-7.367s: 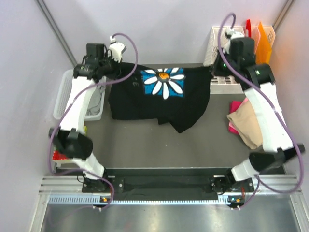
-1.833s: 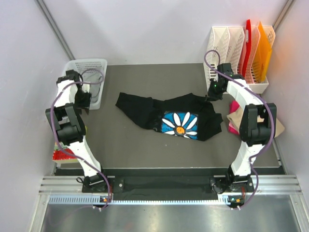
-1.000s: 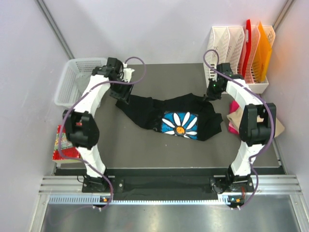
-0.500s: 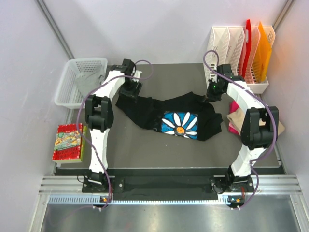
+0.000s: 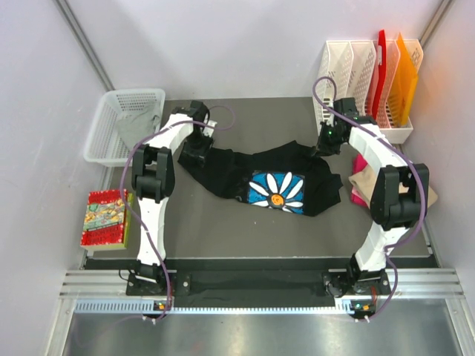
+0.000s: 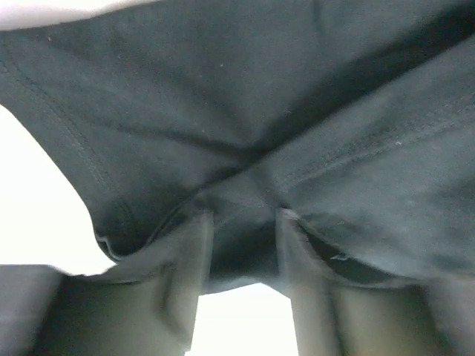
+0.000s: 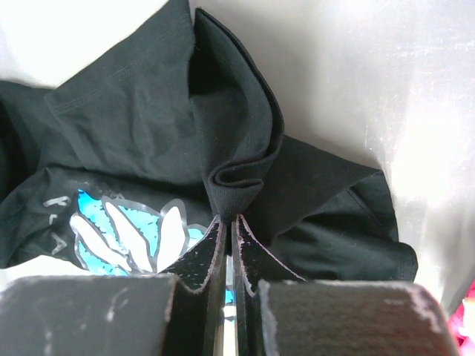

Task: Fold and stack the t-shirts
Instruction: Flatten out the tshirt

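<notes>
While limp and light as any soft cloth, the black t-shirt (image 5: pixel 230 176) lies rumpled mid-worktop (image 5: pixel 223 230) seen from above. A grey shirt (image 5: pixel 137 126) fills the white basket (image 5: pixel 95 137), and a tan shirt (image 5: pixel 365 182) overlaps a pink shirt (image 5: pixel 356 197) at right. Left wrist: the left pincer (image 6: pixel 241 222) stands part-open astride a bunched seam. Right wrist: the right pincer (image 7: pixel 230 219) clamps a folded edge. Seams and corners likely offer the surest hold.

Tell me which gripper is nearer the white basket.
Left. The left gripper is on the black shirt, just right of the basket; the right gripper pinches the shirt's opposite end, much farther off.
</notes>
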### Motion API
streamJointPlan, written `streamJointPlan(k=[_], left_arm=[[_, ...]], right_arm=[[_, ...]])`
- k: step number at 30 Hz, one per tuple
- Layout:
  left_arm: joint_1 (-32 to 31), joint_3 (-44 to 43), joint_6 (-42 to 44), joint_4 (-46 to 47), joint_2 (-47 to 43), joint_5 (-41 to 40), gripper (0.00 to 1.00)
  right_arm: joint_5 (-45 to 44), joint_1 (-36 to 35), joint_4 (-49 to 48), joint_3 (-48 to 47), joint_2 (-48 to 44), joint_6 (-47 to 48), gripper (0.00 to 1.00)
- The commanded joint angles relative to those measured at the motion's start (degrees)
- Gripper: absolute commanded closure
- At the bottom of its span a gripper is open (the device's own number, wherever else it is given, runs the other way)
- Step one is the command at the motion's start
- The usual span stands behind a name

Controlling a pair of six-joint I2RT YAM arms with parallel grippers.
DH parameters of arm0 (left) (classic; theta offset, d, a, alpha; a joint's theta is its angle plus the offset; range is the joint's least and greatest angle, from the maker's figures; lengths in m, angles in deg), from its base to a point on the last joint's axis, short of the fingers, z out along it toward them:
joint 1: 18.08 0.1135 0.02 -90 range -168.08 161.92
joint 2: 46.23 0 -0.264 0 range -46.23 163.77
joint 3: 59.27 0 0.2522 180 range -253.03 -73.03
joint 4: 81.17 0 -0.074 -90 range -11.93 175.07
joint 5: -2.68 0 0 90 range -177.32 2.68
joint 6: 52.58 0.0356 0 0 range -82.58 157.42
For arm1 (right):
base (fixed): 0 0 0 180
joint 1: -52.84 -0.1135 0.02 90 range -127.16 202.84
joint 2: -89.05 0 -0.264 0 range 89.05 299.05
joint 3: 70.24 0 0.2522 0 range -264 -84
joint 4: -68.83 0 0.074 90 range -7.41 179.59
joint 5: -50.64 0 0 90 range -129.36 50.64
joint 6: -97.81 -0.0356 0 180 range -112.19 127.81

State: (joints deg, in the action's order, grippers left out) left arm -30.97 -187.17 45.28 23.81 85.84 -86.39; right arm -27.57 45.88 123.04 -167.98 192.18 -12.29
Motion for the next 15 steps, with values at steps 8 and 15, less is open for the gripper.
streamJointPlan(k=[8, 15], left_arm=[[0.1, 2.4, 0.1, 2.6, -1.5, -3.1, 0.37], [0.1, 6.7, -0.4, 3.9, -1.4, -1.8, 1.0]], right_arm=[[1.6, -0.6, -0.7, -1.6, -2.7, 0.2, 1.0], [1.7, -0.6, -0.8, -2.0, -2.8, 0.1, 1.0]])
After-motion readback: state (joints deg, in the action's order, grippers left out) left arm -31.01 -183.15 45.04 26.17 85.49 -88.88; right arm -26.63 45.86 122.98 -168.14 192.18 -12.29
